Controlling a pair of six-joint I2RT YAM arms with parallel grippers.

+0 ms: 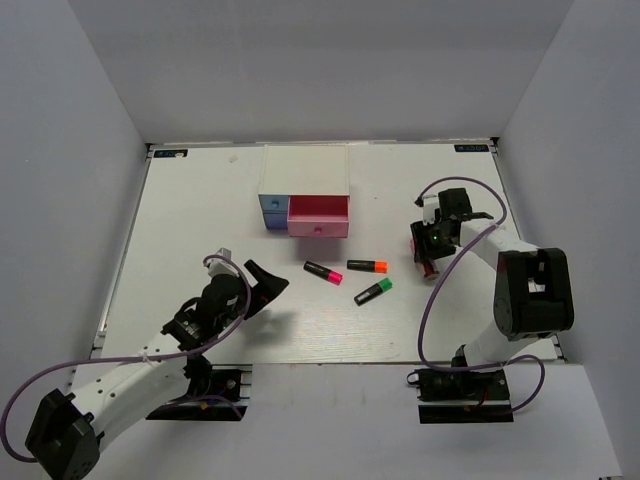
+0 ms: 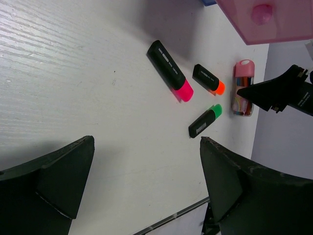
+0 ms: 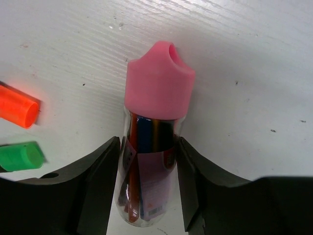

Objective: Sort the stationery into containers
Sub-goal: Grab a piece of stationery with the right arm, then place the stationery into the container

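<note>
Little of the sorting looks done. The three highlighters lie loose on the table (image 1: 200, 220) around its middle: the pink-capped highlighter (image 1: 323, 271), the orange-capped highlighter (image 1: 367, 265) and the green-capped highlighter (image 1: 373, 291), near one another but not touching. The white chest (image 1: 305, 170) stands by the middle of the far edge. Its pink drawer (image 1: 319, 213) is pulled out and its light blue drawer (image 1: 271, 206) is pushed in. Whether anything already lies in the open drawer I cannot tell.

Toward the right edge, the right gripper (image 1: 430, 255) is down over a pink-capped tube (image 3: 152, 147), a clear case with coloured sticks inside. The tube lies flat on the table, and the two fingers (image 3: 100, 181) press against its sides, so a grasp seems made but no lift yet. The left gripper (image 1: 262, 284) hangs over the near-left part of the table, spread wide and holding nothing.

By my reading the tube and all three highlighters have yet to go into drawers.

The top view gives the layout but shows the tube only as a pinkish smear under the arm. The right wrist view best shows its clear body, its contents and the finger contact. The left wrist view shows all three highlighters, the tube and the pink drawer's knob in one look (a useful cross-check).
</note>
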